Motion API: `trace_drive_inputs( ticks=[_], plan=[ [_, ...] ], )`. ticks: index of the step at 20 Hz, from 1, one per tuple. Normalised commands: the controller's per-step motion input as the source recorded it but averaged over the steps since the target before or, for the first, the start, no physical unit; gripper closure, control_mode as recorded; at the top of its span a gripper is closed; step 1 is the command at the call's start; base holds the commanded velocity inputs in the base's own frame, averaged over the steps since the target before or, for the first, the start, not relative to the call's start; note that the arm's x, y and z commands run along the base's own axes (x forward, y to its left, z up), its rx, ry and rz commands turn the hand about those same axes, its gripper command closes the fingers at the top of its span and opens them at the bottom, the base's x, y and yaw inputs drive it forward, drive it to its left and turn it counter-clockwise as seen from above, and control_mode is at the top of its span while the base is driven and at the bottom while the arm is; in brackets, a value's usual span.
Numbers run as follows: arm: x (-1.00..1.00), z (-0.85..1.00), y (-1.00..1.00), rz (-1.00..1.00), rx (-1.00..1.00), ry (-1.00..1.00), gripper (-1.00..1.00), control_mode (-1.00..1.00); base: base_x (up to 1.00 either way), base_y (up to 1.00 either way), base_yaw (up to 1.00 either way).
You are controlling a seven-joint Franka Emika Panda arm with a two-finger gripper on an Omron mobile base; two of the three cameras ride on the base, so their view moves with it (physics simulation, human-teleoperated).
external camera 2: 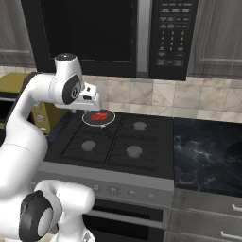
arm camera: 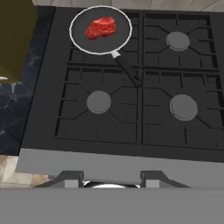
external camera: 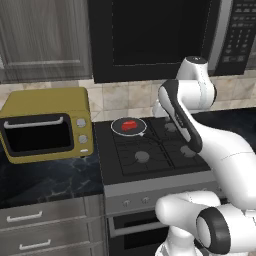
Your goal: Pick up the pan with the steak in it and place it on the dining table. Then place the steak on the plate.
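I see the pan [arm camera: 101, 29] on the stove's [arm camera: 131, 109] far-left burner, steak [arm camera: 100, 27] inside, handle toward centre; gripper [external camera 2: 91, 100] above, clear, empty; jaw gap I cannot tell.

No words, numbers or signs can be read here. The microwave [external camera 2: 118, 35] has a panel of small buttons [external camera 2: 170, 33] on its right side, and each button has tiny pale marks on it, but they are too small and blurry to read. The yellow toaster oven [external camera: 47, 125] has two round knobs [external camera: 82, 131] with nothing written by them that can be made out. The knobs on the front of the stove [external camera 2: 113, 190] are plain too.
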Motion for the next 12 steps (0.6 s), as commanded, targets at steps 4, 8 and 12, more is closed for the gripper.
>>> trace_drive_inputs(
  ticks=[4,8,12],
  plan=[
    [0.0,0.0,0.0,0.0,0.0,0.01,-1.0,-1.0,0.0,0.0,0.0],
    [0.05,-0.12,-0.06,0.0,-0.01,0.02,-1.0,-1.0,0.0,0.0,0.0],
    [0.05,-0.38,-0.12,0.05,-0.05,0.0,-1.0,-1.0,0.0,0.0,0.0]
  ],
)
